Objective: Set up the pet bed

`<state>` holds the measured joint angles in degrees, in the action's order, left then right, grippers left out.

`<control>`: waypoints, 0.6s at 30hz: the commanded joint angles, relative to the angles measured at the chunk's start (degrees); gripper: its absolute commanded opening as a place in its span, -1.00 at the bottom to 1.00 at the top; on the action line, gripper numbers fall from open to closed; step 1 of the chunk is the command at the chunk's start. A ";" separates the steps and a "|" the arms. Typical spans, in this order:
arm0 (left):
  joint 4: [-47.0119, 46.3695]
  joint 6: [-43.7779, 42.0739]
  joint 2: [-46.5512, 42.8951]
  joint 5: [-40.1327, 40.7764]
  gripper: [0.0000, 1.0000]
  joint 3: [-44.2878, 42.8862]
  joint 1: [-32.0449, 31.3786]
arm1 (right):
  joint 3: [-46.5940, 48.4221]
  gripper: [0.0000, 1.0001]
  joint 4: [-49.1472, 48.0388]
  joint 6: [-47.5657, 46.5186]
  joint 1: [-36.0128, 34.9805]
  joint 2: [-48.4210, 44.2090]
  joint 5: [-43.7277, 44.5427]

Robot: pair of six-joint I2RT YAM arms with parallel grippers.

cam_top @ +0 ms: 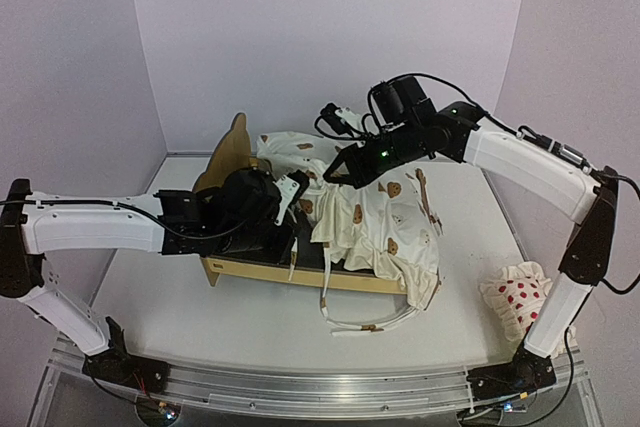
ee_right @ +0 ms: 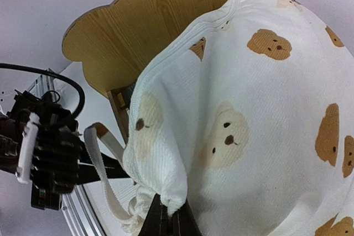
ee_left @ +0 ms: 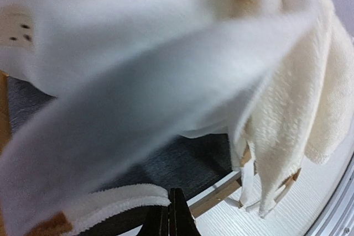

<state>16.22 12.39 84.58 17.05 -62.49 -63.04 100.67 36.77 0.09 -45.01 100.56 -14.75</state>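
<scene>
The pet bed point(cam_top: 262, 269) is a plywood frame with an ear-shaped headboard point(ee_right: 144, 31) and a dark grey felt base point(ee_left: 182, 164). It stands mid-table. A cream bear-print cushion point(cam_top: 390, 217) hangs over its right half, lifted off the base. My right gripper point(ee_right: 171, 214) is shut on a bunched fold of the cushion point(ee_right: 249, 125), above the bed point(cam_top: 338, 172). My left gripper point(ee_left: 168, 208) is low over the bed point(cam_top: 292, 199), jaws pressed together. A fluffy cream strip of the cushion point(ee_left: 121, 198) ends at its tips.
A small white pillow with red dots point(cam_top: 515, 297) lies at the right, beside the right arm's lower link. Cushion ties point(cam_top: 365, 327) trail onto the table in front of the bed. Purple walls close off the back and sides.
</scene>
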 commanded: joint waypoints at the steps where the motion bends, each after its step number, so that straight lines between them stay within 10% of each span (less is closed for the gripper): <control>1: 5.50 1.87 -4.07 8.04 -1.00 -3.14 1.51 | 2.48 -1.00 -1.45 2.81 0.09 1.60 -4.00; 18: 7.38 5.89 -5.67 13.66 -1.00 -4.40 6.62 | 4.02 -1.00 -1.70 3.25 -2.38 4.48 -2.93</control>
<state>22.07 16.96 79.13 28.69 -64.31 -56.91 102.85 35.94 2.91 -47.14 104.37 -17.19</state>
